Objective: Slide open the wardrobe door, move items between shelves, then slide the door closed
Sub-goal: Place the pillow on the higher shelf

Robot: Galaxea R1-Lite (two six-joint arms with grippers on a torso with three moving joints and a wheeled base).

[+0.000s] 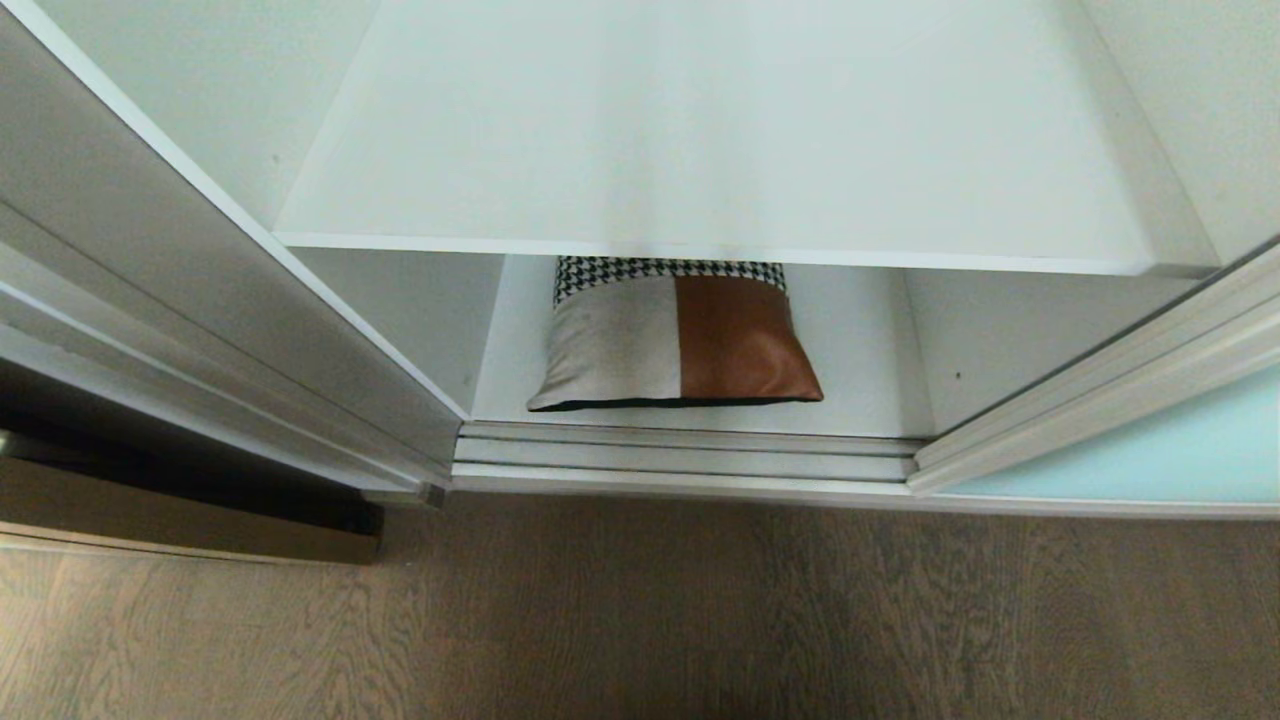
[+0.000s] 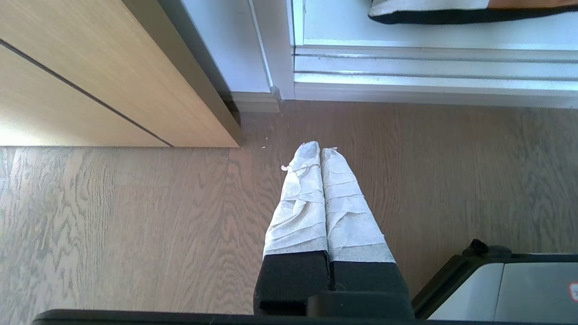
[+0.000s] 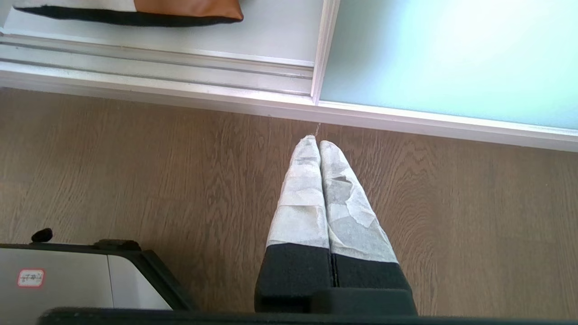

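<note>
Your cushion (image 1: 672, 338) lies flat on the wardrobe's bottom board (image 1: 860, 370), under the wide white shelf (image 1: 720, 150) above it; the shelf's thin front edge hides the cushion's rear, so you see only a houndstooth strip, then a beige-grey patch beside a glossy rust-brown one, and a dark underside. White board shows on both sides of it, and its front edge sits just behind the ribbed silver floor track (image 1: 685, 452). The upper shelf is smooth plain laminate. The sliding wardrobe door (image 1: 1150, 455) stands pushed to your right, its frosted pale blue-green glass framed in thin silver-white metal, leaving the compartment open. A tan wood-grain door (image 2: 81, 76) stands to the left of the wardrobe, over grey-brown wood-grain floor (image 1: 640, 620).

Neither arm shows in the head view. The wrist views add what it lacks: your left claw (image 2: 319, 149) hangs over the floor before the wardrobe's left corner, its taped fingers pressed together with nothing between them; your right claw (image 3: 315, 141) hangs near the sliding door's frame edge, likewise closed up and holding nothing. Each wrist view catches only the cushion's front edge and a corner of the robot's base (image 3: 67, 280)
</note>
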